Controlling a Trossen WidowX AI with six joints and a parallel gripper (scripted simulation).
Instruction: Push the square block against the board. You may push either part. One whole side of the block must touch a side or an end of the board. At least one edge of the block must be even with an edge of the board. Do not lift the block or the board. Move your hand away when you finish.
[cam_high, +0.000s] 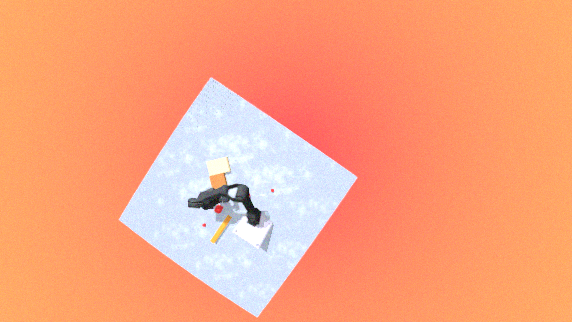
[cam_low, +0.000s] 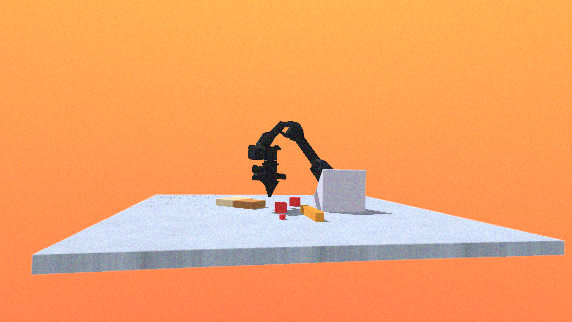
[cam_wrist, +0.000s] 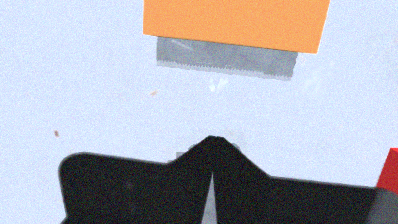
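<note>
The cream board (cam_high: 218, 166) (cam_low: 224, 202) and the orange square block (cam_high: 218, 180) (cam_low: 250, 204) (cam_wrist: 232, 22) lie flat. One side of the block appears to rest fully along a side of the board. In the top view their left edges look about even; the board extends farther right. Part of the block's near end is close to the arm there. My gripper (cam_low: 270, 195) (cam_wrist: 214, 143) is shut and empty, raised above the table. In the wrist view a strip of table shows between its tips and the block. The board is outside the wrist view.
A red cube (cam_high: 218, 209) (cam_low: 281, 207) lies near the arm, with smaller red pieces (cam_high: 204, 225) (cam_high: 272, 190) around it. A yellow-orange bar (cam_high: 220, 230) (cam_low: 312, 213) lies beside the white base box (cam_high: 254, 232) (cam_low: 344, 191). Part of a red block (cam_wrist: 389, 172) shows at the wrist view's right edge.
</note>
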